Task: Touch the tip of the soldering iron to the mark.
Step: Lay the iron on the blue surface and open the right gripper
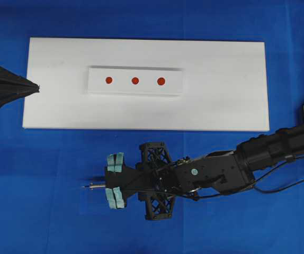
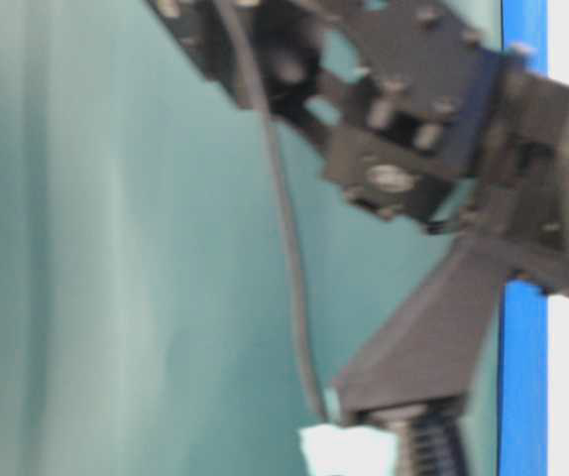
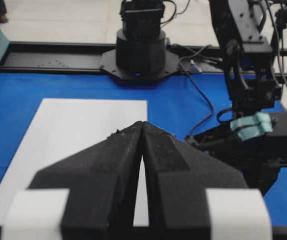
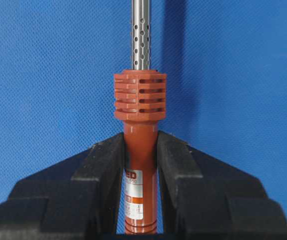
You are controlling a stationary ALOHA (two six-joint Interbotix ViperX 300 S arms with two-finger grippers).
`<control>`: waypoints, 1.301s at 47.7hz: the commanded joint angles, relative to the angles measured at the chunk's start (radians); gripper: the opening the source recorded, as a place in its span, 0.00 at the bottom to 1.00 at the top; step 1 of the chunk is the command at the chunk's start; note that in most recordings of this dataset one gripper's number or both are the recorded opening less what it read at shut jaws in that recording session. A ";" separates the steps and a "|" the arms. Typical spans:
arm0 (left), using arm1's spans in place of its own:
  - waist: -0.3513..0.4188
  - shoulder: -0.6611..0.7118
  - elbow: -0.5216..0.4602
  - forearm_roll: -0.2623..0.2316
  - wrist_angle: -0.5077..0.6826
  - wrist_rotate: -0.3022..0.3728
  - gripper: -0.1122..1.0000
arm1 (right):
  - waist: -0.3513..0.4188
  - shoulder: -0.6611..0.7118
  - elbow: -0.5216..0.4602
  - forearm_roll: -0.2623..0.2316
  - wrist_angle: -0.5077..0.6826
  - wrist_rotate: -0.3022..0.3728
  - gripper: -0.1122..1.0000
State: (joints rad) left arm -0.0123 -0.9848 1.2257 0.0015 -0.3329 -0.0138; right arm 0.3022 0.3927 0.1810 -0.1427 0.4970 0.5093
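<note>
From overhead, the right gripper (image 1: 114,181) held the soldering iron (image 1: 95,186) over the blue cloth (image 1: 35,211), tip pointing left and well short of the three red marks (image 1: 135,81) on the white board (image 1: 226,100), so the grasp looked done and the touch not yet made, while the left gripper (image 1: 35,88) sat pinched together at the board's left edge. The table-level view was blurred, showing mostly dark arm parts against a teal backdrop (image 2: 116,248). The left wrist view showed its own fingers (image 3: 126,150) pressed together on nothing, with bare floor (image 3: 58,20) beyond the table; the right wrist view showed black fingers (image 4: 108,170) clamped on the iron's orange-red handle below its ribbed collar.
</note>
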 commanded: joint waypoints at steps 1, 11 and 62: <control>-0.003 0.003 -0.012 0.000 -0.003 0.000 0.10 | 0.000 -0.023 -0.005 0.006 -0.028 0.002 0.16; -0.003 0.003 -0.012 0.002 -0.002 -0.002 0.10 | -0.003 -0.018 0.006 0.006 -0.043 0.002 0.16; -0.003 -0.012 -0.011 0.000 0.018 -0.002 0.10 | -0.008 -0.216 0.009 -0.029 0.110 -0.008 0.85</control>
State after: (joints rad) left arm -0.0138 -0.9986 1.2257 0.0015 -0.3114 -0.0138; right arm 0.2961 0.2669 0.2010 -0.1595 0.5645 0.5031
